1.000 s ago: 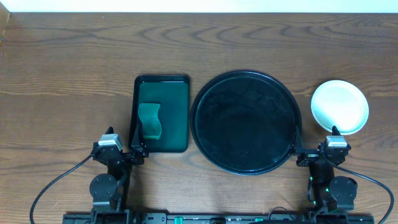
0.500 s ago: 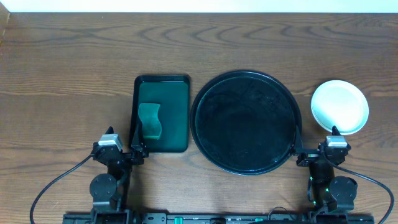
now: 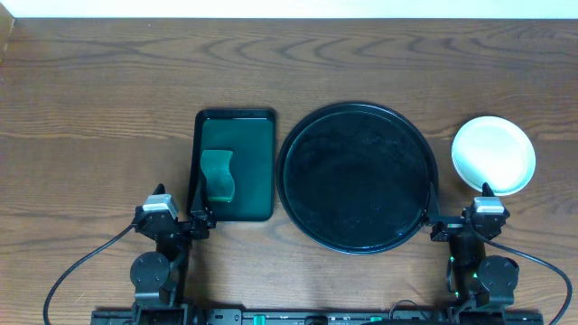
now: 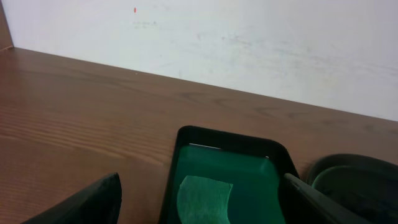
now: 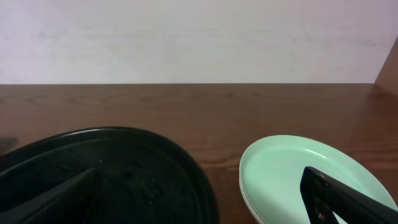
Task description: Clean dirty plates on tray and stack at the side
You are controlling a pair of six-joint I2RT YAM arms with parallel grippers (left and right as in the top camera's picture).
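We find the tray bare | plates stacked on the desk just right of it, no smears visible | left gripper and right gripper spread, empty | risk: the right arm swinging could clip the nearby stack.

place: lab | cues: wooden table, blank white wall

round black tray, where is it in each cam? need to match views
Overhead: black tray centre-right, between green tray and plates.
Left wrist: black tray a sliver at bottom right, beside the green tray.
Right wrist: black tray lower left, left of the plates.
Shared landmark: white wall along the top of all three.
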